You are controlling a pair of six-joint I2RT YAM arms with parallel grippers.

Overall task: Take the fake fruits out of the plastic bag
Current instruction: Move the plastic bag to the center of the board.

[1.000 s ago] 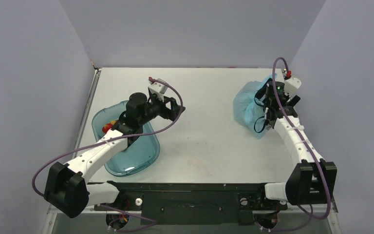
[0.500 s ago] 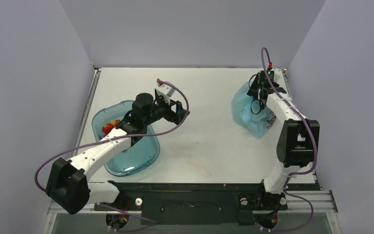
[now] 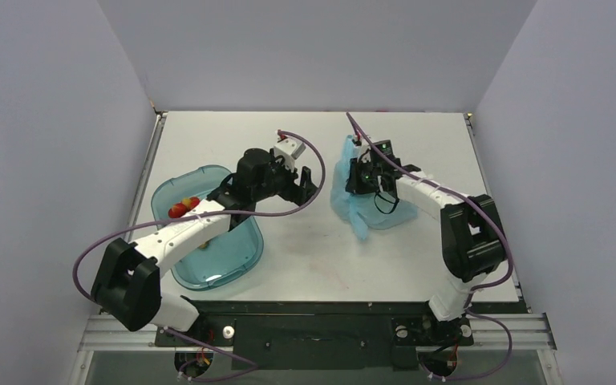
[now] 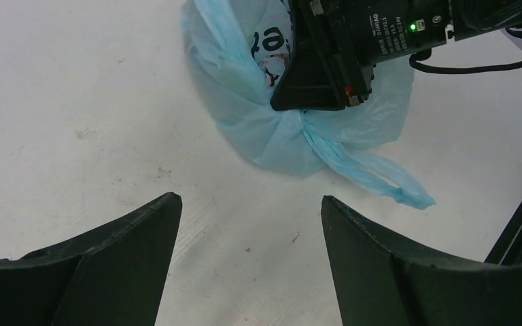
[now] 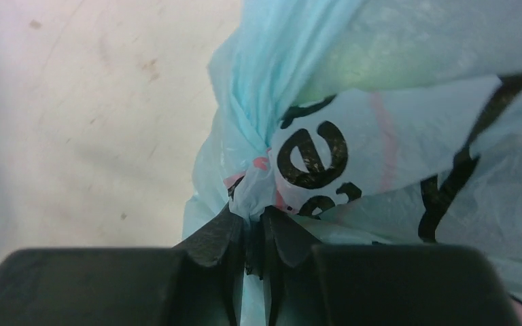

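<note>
Since a second earlier, the right arm had swung in from the far right edge of the table (image 3: 305,257) toward its middle, and the plastic bag (image 3: 369,210) had come along with it. The left arm had reached further right, away from the teal tray (image 3: 208,269).

From above, the bag lay bunched near the table's centre with the right gripper (image 3: 361,180) pressed into its upper part. The left gripper (image 3: 308,181) hung just left of the bag, apart from it. A few red and yellow fake fruits (image 3: 180,209) sat in the far left corner of the tray, well away from the bag.

From the left wrist, the left pincer's two dark fingers stood wide with only bare table between them. Ahead, the bag was gathered into a twisted neck, and the right pincer's black tip was clamped at that neck. One handle loop (image 4: 374,178) trailed flat on the table toward the right.

From the right wrist, the right pincer's fingers (image 5: 214,238) were nearly together, pinching a thin fold of the bag's film beside dark printed lettering. A pale green fruit (image 5: 380,61) showed hazily through the film above; which one could not be told.
</note>
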